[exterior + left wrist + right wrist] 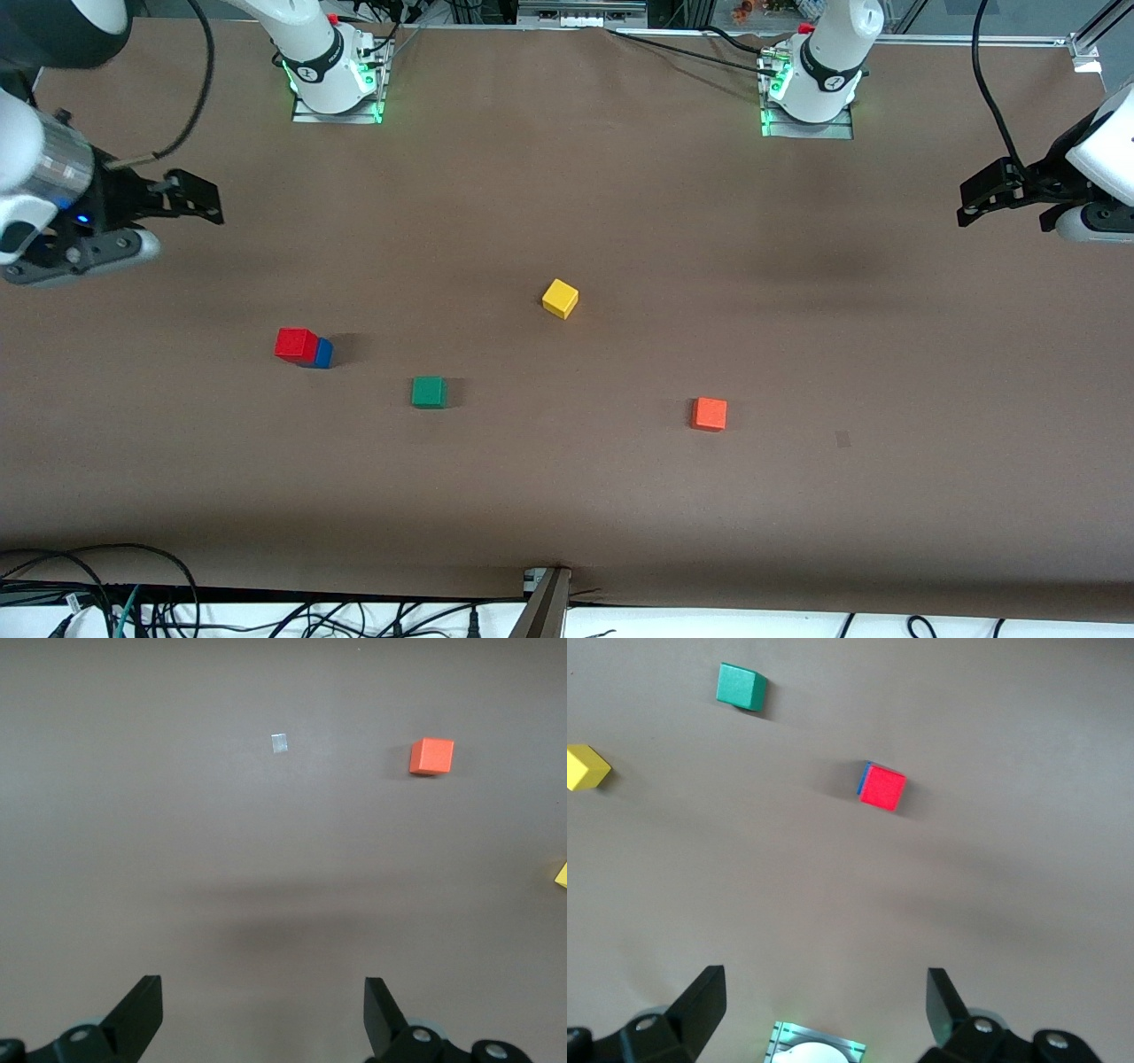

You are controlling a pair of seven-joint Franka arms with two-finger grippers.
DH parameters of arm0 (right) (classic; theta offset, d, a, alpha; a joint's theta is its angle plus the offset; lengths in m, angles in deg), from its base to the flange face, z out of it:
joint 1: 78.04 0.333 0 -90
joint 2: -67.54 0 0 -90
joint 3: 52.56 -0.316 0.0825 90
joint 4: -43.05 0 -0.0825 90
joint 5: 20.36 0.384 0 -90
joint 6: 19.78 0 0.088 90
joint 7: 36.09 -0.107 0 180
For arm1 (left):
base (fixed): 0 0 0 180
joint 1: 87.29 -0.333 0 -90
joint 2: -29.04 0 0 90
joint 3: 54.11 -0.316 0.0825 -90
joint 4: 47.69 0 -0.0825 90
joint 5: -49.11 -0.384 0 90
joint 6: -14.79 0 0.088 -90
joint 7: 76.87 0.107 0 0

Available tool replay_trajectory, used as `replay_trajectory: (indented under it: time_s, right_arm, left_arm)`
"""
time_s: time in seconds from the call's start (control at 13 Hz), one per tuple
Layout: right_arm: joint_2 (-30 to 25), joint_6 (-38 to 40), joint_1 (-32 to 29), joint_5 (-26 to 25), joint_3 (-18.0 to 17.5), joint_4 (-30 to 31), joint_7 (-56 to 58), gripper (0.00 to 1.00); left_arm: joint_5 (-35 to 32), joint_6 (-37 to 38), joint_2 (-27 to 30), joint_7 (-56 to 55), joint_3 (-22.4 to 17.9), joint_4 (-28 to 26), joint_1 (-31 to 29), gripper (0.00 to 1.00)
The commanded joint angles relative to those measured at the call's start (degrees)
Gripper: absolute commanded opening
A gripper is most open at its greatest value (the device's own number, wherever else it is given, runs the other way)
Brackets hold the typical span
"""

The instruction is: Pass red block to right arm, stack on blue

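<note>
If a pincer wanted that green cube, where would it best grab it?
Probably from straight above, closing on two opposite flat sides of the green cube. It sits flat and alone on the table, with open space all round for the fingers.

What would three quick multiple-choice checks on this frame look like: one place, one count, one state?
1. Where is the red block?
A. on the blue block
B. beside the yellow block
C. in the left gripper

2. How many cubes show on the table?
A. three
B. five
C. seven

3. How do the grippers stand?
A. both open, empty
B. right gripper shut on red
C. both shut

Key: 1 A, red sits atop blue in the front and right wrist views. 2 B, red, blue, yellow, green block, orange block. 3 A, fingers spread, nothing between them.
</note>
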Motion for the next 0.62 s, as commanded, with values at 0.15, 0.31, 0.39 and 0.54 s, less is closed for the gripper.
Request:
replay_trajectory:
  time_s: [0.15, 0.31, 0.39, 0.54]
  right_arm:
    - [-9.26, 0.04, -6.94, -1.96, -5.71, 5.8, 0.29, 1.0]
    - [-11.11, 1.26, -7.38, -2.31, -7.38, 7.64, -0.06, 1.0]
    - [-12.16, 1.44, -7.64, -2.66, -7.82, 8.96, -0.23, 1.0]
    - [-12.79, 1.7, -7.56, -2.66, -8.0, 10.03, -4.16, 1.0]
  left_arm:
    - [0.86, -0.38, 1.76, -1.81, 0.07, -1.43, -0.12, 1.0]
    - [0.77, -0.03, 1.94, -1.64, -0.02, -0.91, -0.12, 1.0]
    - [0.6, -0.37, 1.85, -1.28, -0.02, -0.56, -0.12, 1.0]
    - [0.51, -0.12, -0.42, -1.37, -0.2, 3.03, -0.04, 1.0]
